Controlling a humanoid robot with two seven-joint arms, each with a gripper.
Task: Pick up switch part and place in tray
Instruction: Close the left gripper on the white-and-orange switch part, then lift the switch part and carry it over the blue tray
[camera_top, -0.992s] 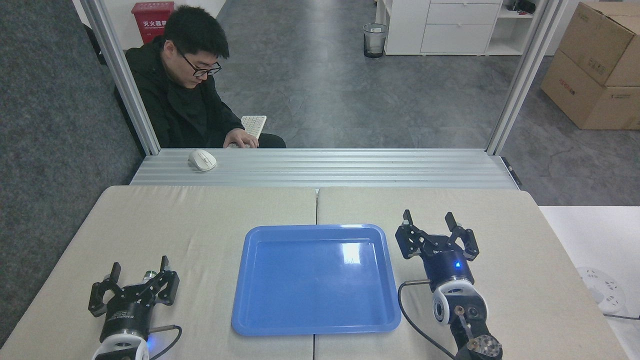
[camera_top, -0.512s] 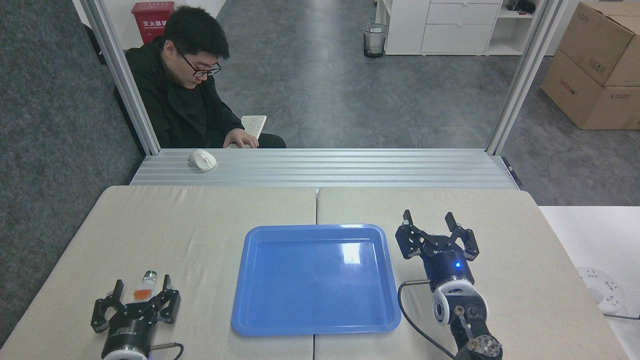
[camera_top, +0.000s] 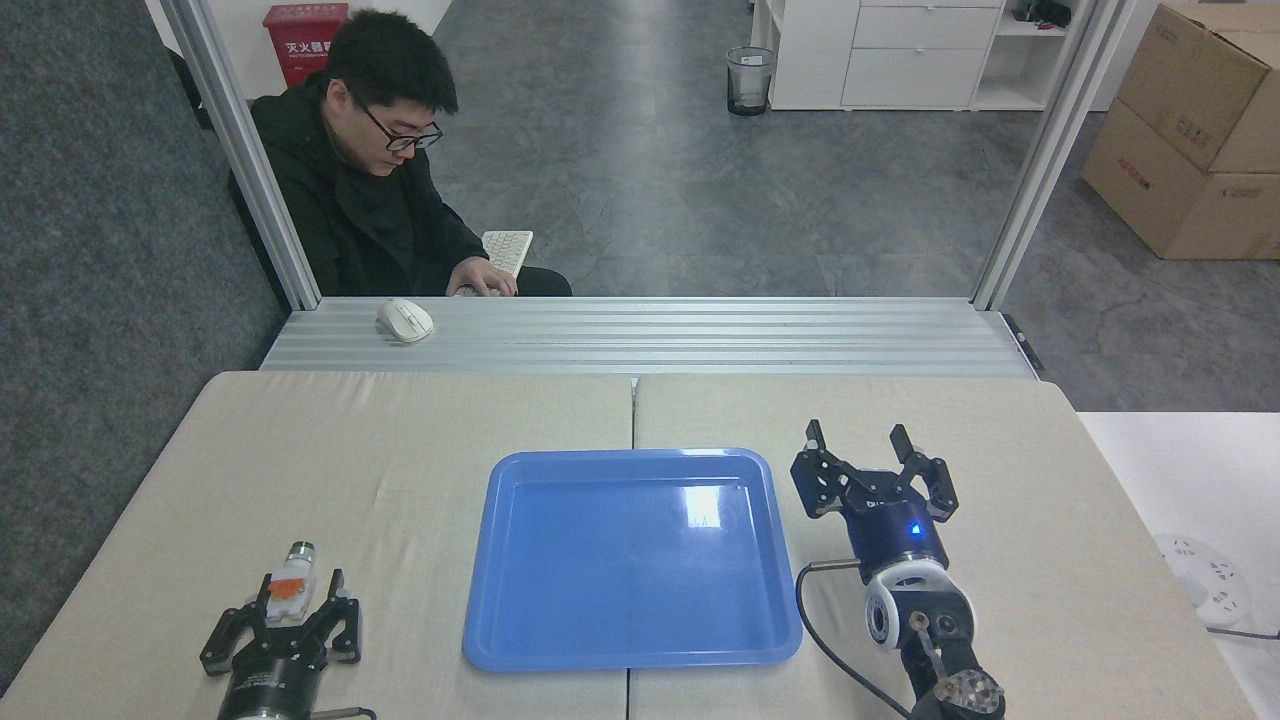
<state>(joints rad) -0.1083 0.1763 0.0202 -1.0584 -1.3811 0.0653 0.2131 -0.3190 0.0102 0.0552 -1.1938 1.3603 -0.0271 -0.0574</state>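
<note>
The switch part (camera_top: 290, 585) is lying on the bench (camera_top: 400, 440), white with an orange middle, its silver-green tip pointing away from you; your left gripper (camera_top: 282, 627) is sitting spread open just behind it, holding nothing; closing off-centre could be nudging it aside. The tray (camera_top: 632, 655) is waiting empty alongside; your right gripper (camera_top: 871, 442) is hanging open, empty.
</note>
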